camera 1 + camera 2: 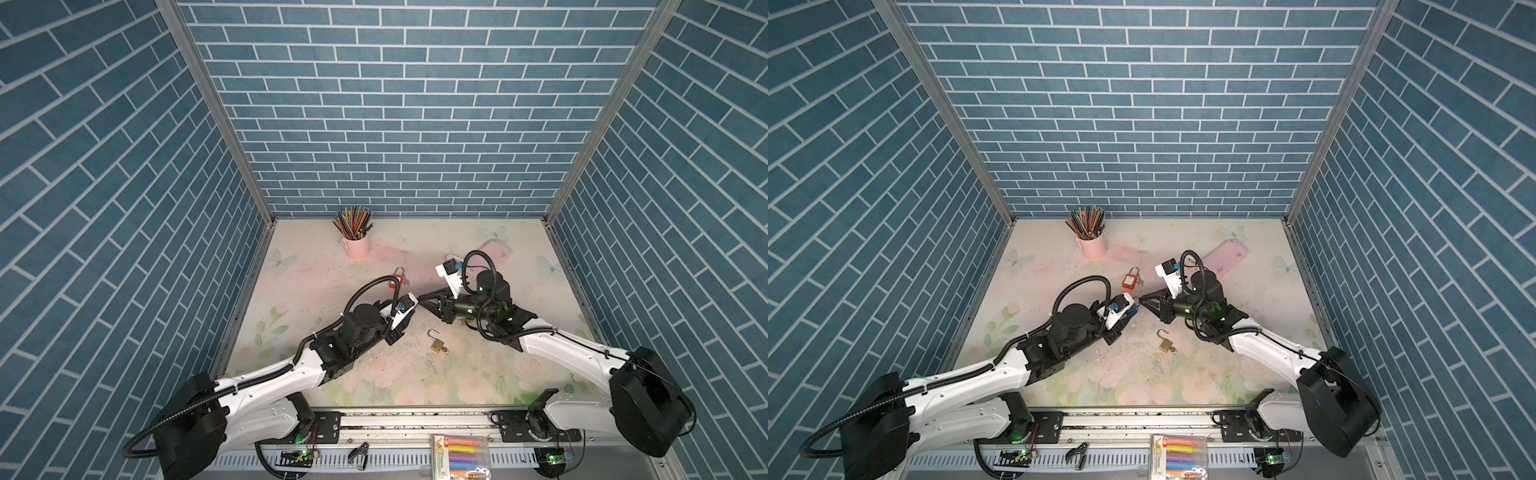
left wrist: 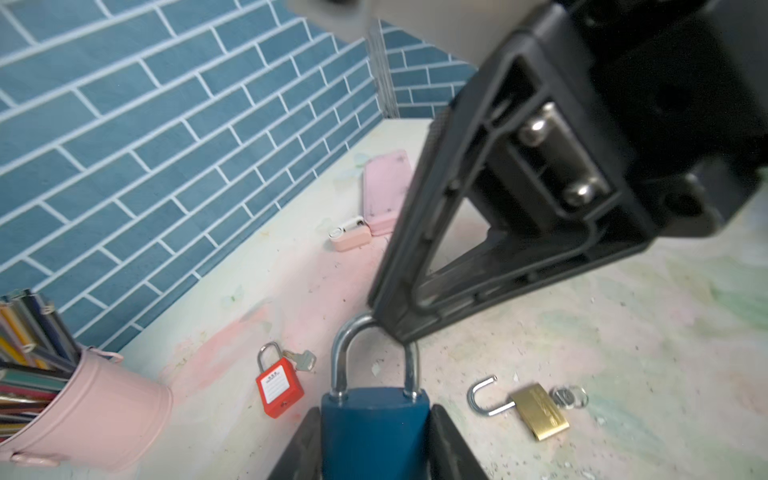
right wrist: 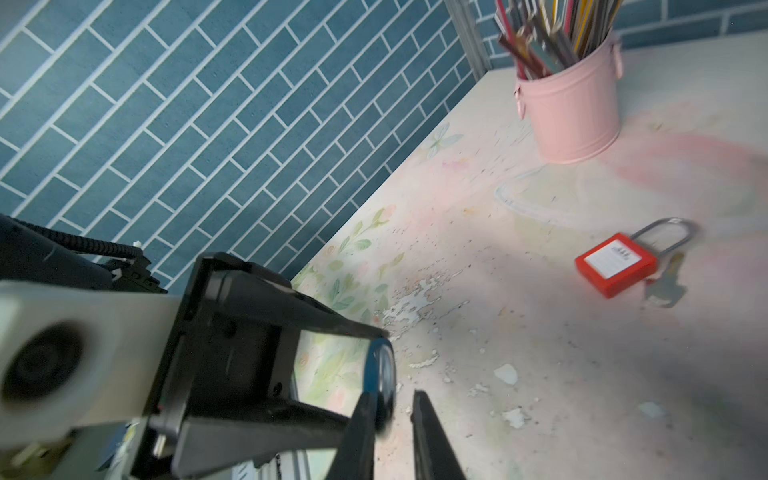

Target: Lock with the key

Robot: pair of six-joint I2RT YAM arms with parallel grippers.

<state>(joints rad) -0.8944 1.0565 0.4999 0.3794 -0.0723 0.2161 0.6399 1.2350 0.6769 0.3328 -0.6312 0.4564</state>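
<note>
so the left claw (image 2: 374, 415) is clamped on the blue padlock (image 2: 374, 436), held up over the middle of the desk (image 1: 478, 365), while the right claw (image 3: 392, 395) sits slightly spread, one tip against the shackle (image 2: 341, 353)

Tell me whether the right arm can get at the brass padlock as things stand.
Probably yes. The brass padlock lies uncovered just beside the right gripper, nothing between them; its jaws stand apart at the blue padlock, seemingly gripping nothing.

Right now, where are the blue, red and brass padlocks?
Blue padlock (image 2: 374, 434): left wrist view, body.
Red padlock (image 1: 1131, 281): in a top view, body.
Brass padlock (image 1: 436, 345): in a top view, body.
</note>
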